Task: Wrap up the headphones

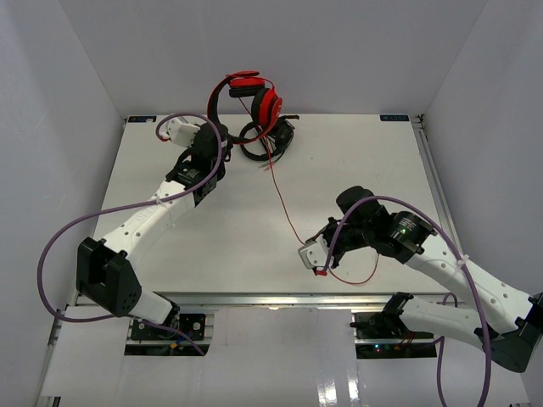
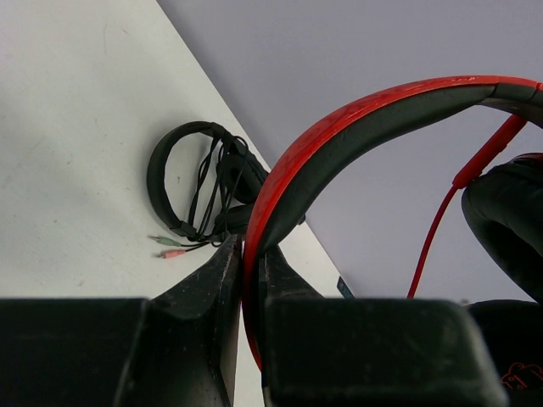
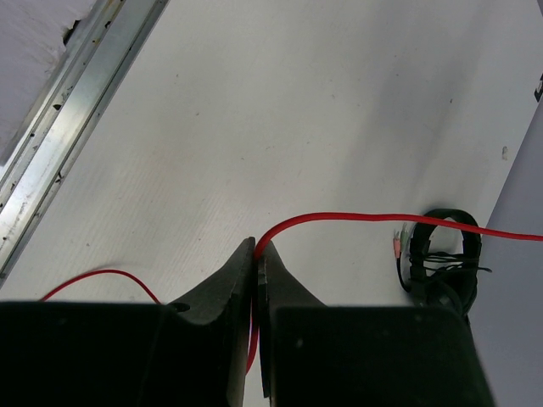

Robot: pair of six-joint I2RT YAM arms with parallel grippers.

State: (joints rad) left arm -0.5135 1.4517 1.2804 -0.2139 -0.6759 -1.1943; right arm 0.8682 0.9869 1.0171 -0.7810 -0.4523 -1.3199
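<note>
The red headphones [image 1: 261, 100] hang in the air at the back of the table, ear cups out to the right. My left gripper [image 1: 219, 127] is shut on their red headband [image 2: 339, 140], seen pinched between the jaws in the left wrist view. Their thin red cable [image 1: 282, 197] runs from the ear cups down across the table to my right gripper [image 1: 321, 270], which is shut on it; the right wrist view shows the cable [image 3: 356, 218] coming out from between the closed jaws. A slack loop of cable [image 1: 361, 277] lies on the table near its front edge.
Black headphones [image 1: 265, 137] with a black cable lie at the back of the table below the red ones; they also show in the left wrist view [image 2: 199, 186] and the right wrist view [image 3: 441, 259]. White walls enclose the table. A metal rail [image 3: 76, 110] runs along the edge.
</note>
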